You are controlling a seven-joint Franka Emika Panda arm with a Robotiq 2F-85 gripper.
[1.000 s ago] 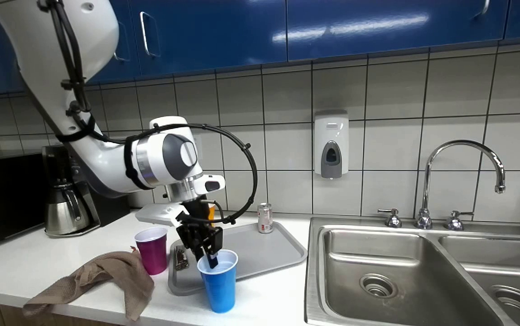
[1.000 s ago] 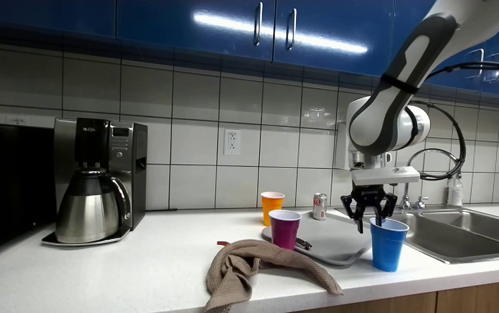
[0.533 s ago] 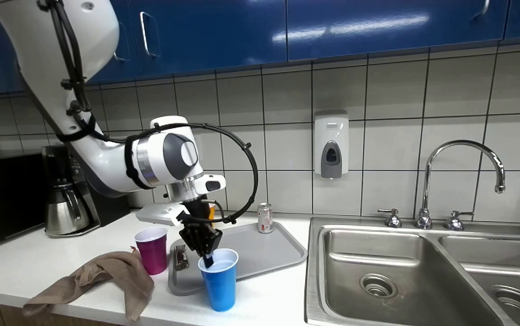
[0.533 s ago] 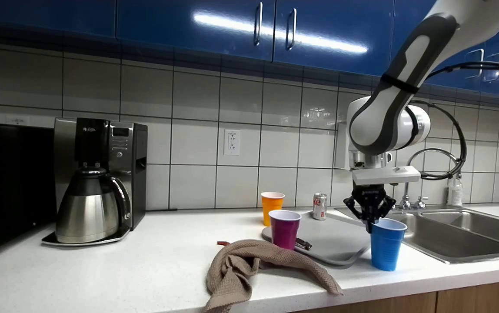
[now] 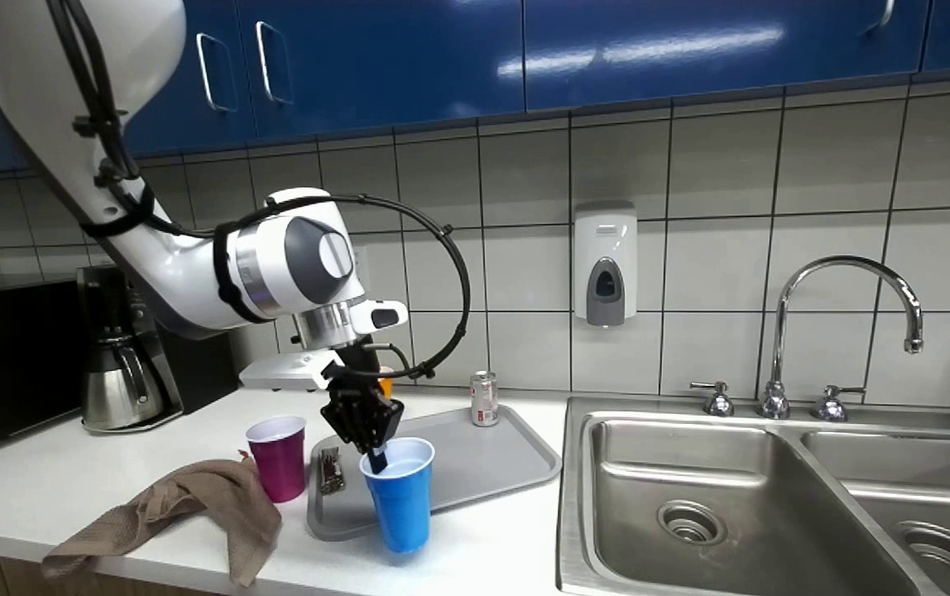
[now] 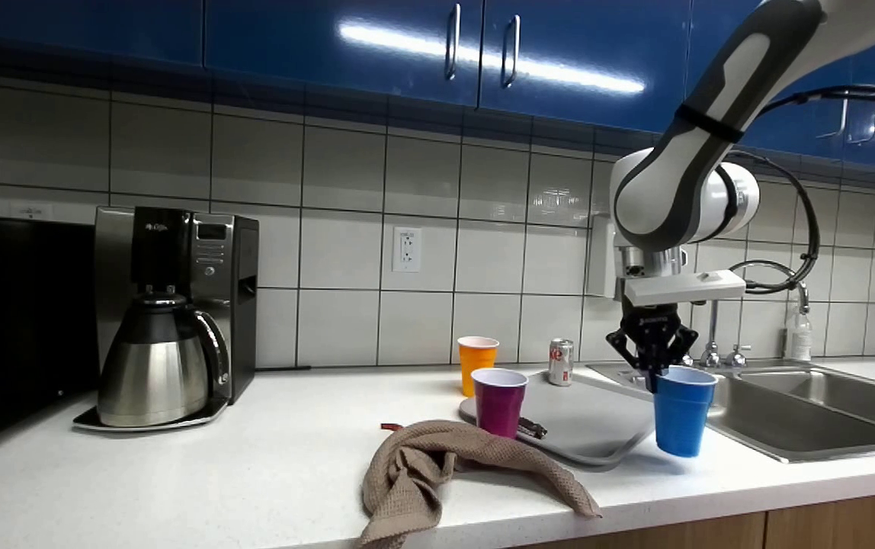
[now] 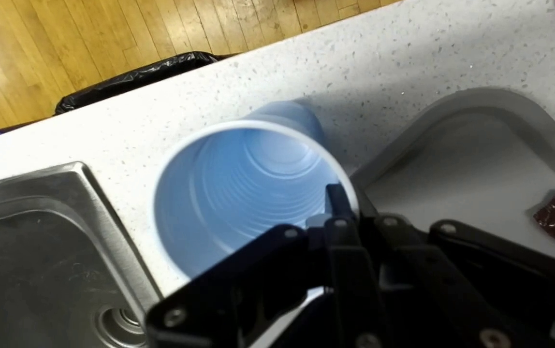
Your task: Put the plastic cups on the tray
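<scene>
Just above tabletop (image 5: pixel 500 546), beside tray (image 5: pixel 491 459): blue cup (image 5: pixel 403 509), near upright, slight lean. Tool (image 7: pixel 353 200) closed, pinching cup's tray-facing rim. Wrist view: tray right of cup, sink (image 7: pixel 98 217) left; next probably short sideways carry, base needing to clear tray's raised edge. Wrapper (image 5: pixel 331 470), can (image 5: pixel 484 399) on tray. Purple cup (image 5: pixel 278 459) beside towel (image 5: pixel 202 505), off tray. Tiled wall (image 5: pixel 723 265) behind, blue cabinets (image 5: pixel 715 83) overhead.

Fingers (image 7: pixel 338 199) have clamped and lifted the blue cup (image 6: pixel 683 413).
</scene>
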